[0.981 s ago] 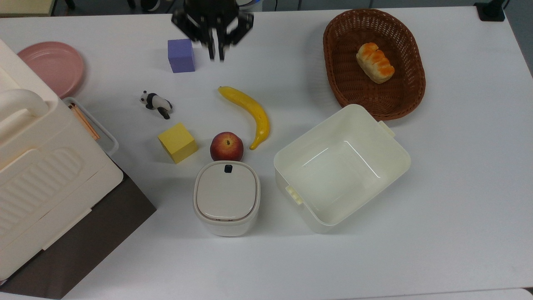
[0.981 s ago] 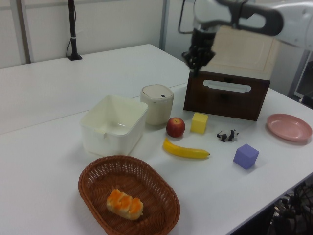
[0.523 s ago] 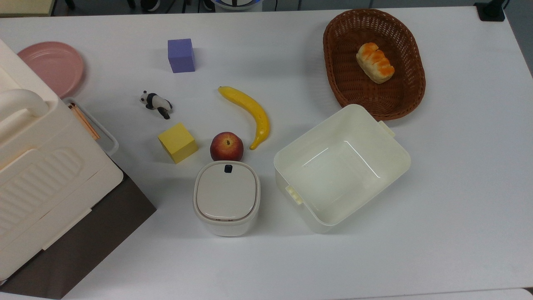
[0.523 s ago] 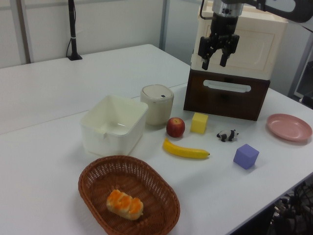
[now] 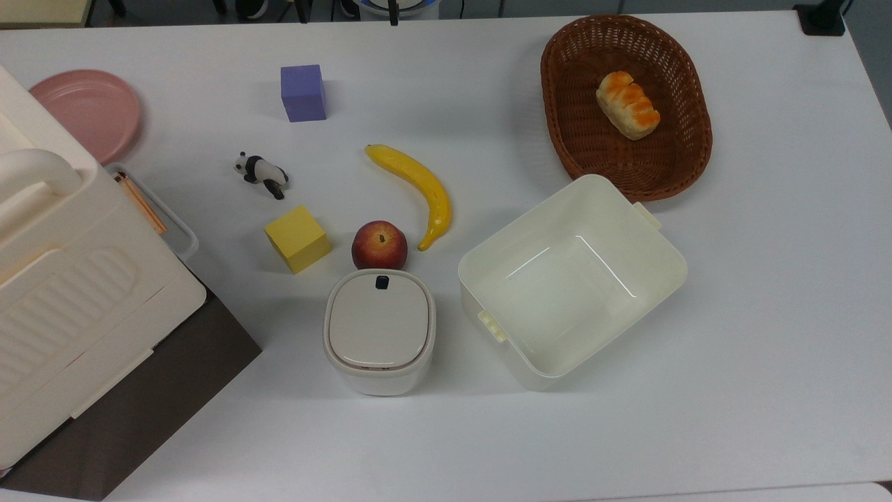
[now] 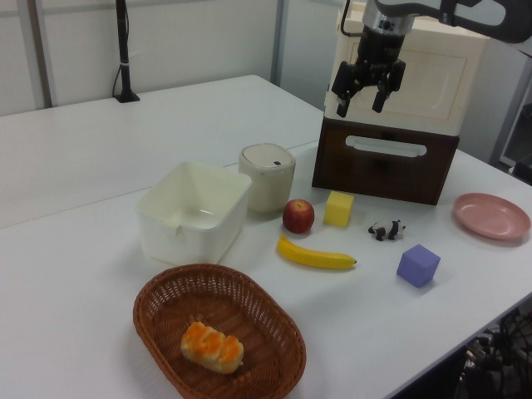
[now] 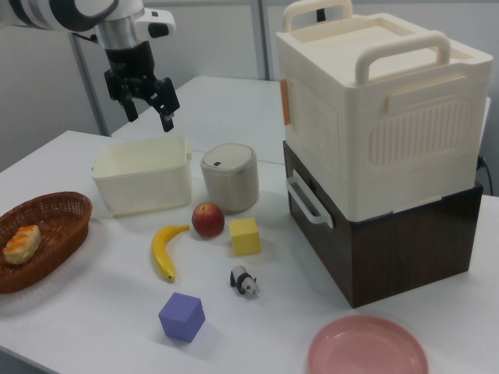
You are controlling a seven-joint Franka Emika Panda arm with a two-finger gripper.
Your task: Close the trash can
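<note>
Since a second ago my arm has lifted clear of the top view, where it hung beside the purple cube point(image 5: 303, 93), and now the gripper point(image 6: 366, 90) sits high above the table, its two fingers spread and grasping nothing; in the right view it hangs above the far end of the lidless tub point(image 7: 143, 185). Nothing on the table has shifted between frames. My target, the trash can point(image 5: 379, 331), stands near the middle of the table, touching or just behind the apple point(image 5: 379, 245) in the top view, with the tub point(image 5: 571, 279) just to the top view's right and the yellow cube point(image 5: 297, 238) off toward the top view's left. Its flat beige lid point(image 5: 377, 318) lies level inside the rounded-square rim with the small dark button point(image 5: 382, 282) toward the apple side, and from all three views I read it as seated flush, no gap showing. So I judge the closing itself done and this the retreat. If anything remains, I'd only bring the gripper down over the lid centre and press gently to confirm the latch, keeping clear of the apple.
</note>
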